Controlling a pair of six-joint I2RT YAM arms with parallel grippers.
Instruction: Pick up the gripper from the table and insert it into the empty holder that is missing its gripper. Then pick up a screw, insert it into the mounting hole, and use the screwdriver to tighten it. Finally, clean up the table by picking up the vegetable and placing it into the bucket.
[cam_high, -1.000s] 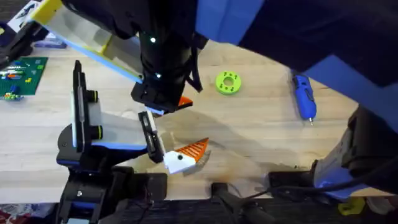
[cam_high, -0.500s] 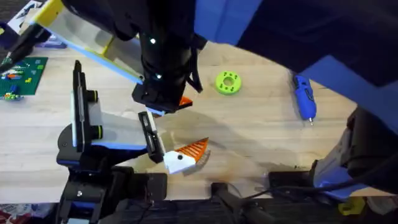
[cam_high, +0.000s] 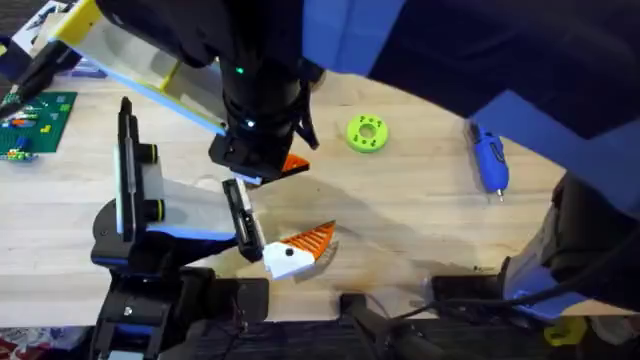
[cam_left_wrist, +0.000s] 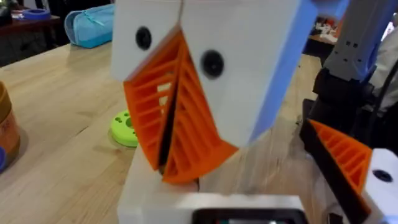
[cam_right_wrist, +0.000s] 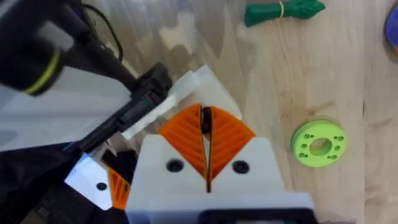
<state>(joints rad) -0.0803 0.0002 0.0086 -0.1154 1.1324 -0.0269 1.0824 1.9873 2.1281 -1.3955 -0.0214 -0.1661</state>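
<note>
Left pincer (cam_left_wrist: 177, 149) wide open, orange pads apart, above holder (cam_high: 140, 215) at lower left of overhead frame; right pincer (cam_right_wrist: 205, 146) pressed together; loose white-orange gripper (cam_high: 298, 250) on bench (cam_high: 420, 210) at lower centre; green disc (cam_high: 366, 133) mid-frame; screwdriver (cam_high: 488, 156) upper right

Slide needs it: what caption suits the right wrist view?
Shut right end effector above the holder, green ring on the table.

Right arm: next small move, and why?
Probably shift the right gripper over the white-and-orange gripper part at the tip of the holder's black arm. Its pads are shut on a small dark screw, and it sits beyond that part, not over it. Whether the part is already seated is unclear.
</note>
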